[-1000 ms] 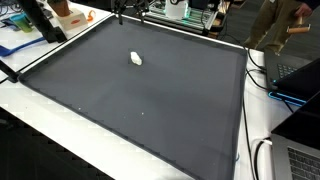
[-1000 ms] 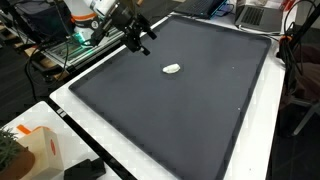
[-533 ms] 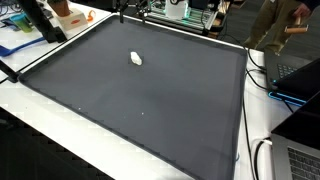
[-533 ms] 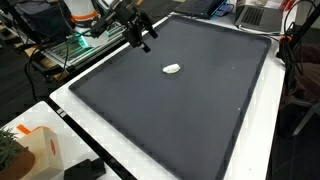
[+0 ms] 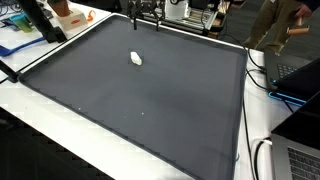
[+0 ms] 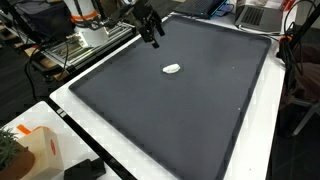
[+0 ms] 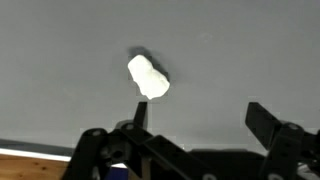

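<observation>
Wrist view: your end effector point(image 7: 200, 128) stands with jaws spread wide, nothing between them. A small white crumpled lump point(image 7: 148, 77) lies on the dark grey mat point(image 7: 60, 60) ahead of it, in line with the finger point(image 7: 140, 112) at the picture's left, off the centreline. Its long axis slants upper left to lower right. Both exterior views put the end effector point(image 5: 137, 18) point(image 6: 155, 35) at the mat's edge, the lump point(image 5: 136, 58) point(image 6: 172, 69) well inward.

Tool point(image 6: 155, 38) wide open, aloft
</observation>
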Motion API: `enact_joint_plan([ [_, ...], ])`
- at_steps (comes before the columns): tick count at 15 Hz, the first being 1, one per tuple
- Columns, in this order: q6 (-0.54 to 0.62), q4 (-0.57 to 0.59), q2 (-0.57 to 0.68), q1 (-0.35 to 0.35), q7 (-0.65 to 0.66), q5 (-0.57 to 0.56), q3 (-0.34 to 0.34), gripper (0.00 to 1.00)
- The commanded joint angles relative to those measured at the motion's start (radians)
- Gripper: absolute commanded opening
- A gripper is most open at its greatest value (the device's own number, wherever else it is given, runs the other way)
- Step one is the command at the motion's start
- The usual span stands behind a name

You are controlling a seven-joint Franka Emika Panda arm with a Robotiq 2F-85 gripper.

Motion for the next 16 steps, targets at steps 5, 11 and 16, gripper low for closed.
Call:
enact_joint_plan([
  [5, -0.093, 0.014, 0.056, -0.064, 0.182, -0.179, 0.016, 1.00],
  [11, -0.068, 0.002, 0.045, -0.085, 0.558, -0.471, 0.023, 1.00],
  [16, -0.103, 0.017, 0.055, -0.161, 0.923, -0.893, 0.025, 1.00],
])
